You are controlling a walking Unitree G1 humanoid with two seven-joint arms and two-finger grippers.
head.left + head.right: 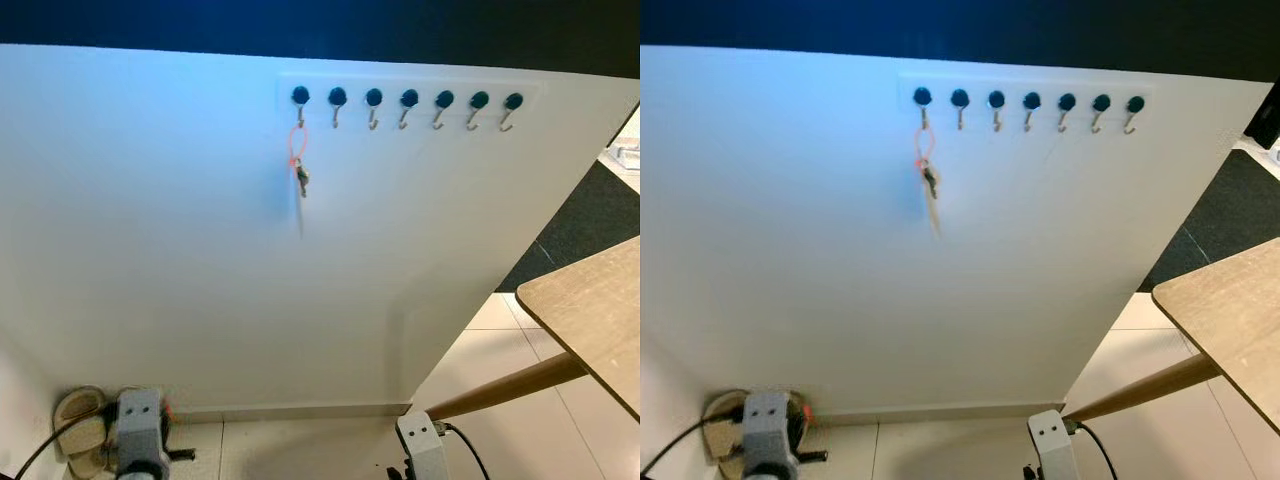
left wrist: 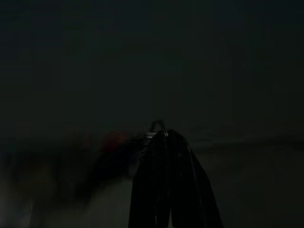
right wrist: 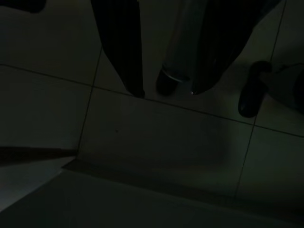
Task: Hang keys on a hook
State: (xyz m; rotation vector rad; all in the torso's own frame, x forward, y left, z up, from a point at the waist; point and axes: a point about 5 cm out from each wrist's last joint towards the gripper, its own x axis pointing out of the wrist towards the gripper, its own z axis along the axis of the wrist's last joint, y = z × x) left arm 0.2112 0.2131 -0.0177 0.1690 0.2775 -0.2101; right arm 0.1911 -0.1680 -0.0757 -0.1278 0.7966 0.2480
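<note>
White wall (image 1: 150,220) fills the scene, with a row of seven hooks (image 1: 408,100) near its top. Keys (image 1: 300,175) on a red loop hang from the leftmost hook (image 1: 300,98), lying against the wall. Both arms hang low by the tiled floor (image 1: 500,420). Left tool (image 2: 166,142) sits in deep shade; I cannot tell its spread. Right tool (image 3: 166,92) points at the floor, fingers parted, holding nothing. A wooden desk (image 1: 590,320) stands at the right, slippers (image 1: 80,420) at the lower left.

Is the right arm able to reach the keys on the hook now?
Probably yes: nothing stands before the keys on the leftmost hook, but the right arm hangs low and must rise.
</note>
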